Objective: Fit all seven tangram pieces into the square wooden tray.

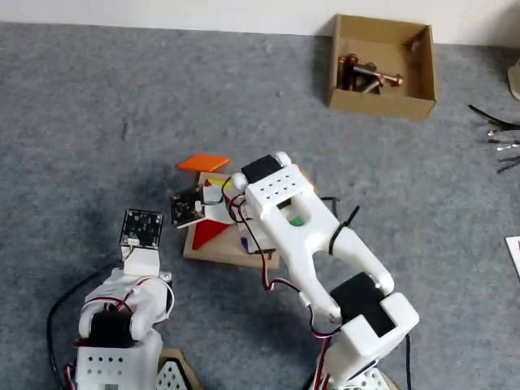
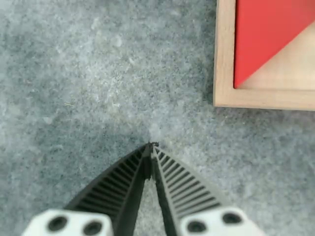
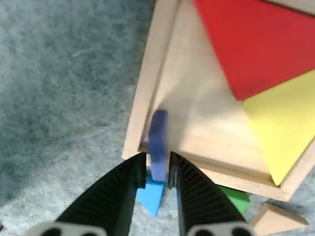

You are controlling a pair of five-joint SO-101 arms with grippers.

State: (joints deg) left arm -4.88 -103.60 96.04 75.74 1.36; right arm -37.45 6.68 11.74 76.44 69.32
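The square wooden tray (image 3: 147,83) holds a red triangle (image 3: 256,44) and a yellow triangle (image 3: 283,128). My right gripper (image 3: 157,162) is shut on a purple piece (image 3: 158,137), held on edge over the tray's corner. Just outside that corner on the carpet lie a blue piece (image 3: 150,194), a green piece (image 3: 236,198) and a wood-coloured triangle (image 3: 278,219). An orange piece (image 1: 203,162) lies on the carpet beyond the tray (image 1: 219,256). My left gripper (image 2: 151,146) is shut and empty over bare carpet, a short way from the tray's corner (image 2: 224,64) and the red triangle (image 2: 270,34).
A cardboard box (image 1: 382,65) with copper-coloured parts stands at the back right. Cables (image 1: 496,130) lie at the right edge. The right arm (image 1: 301,236) covers most of the tray. Grey carpet lies open to the left and back.
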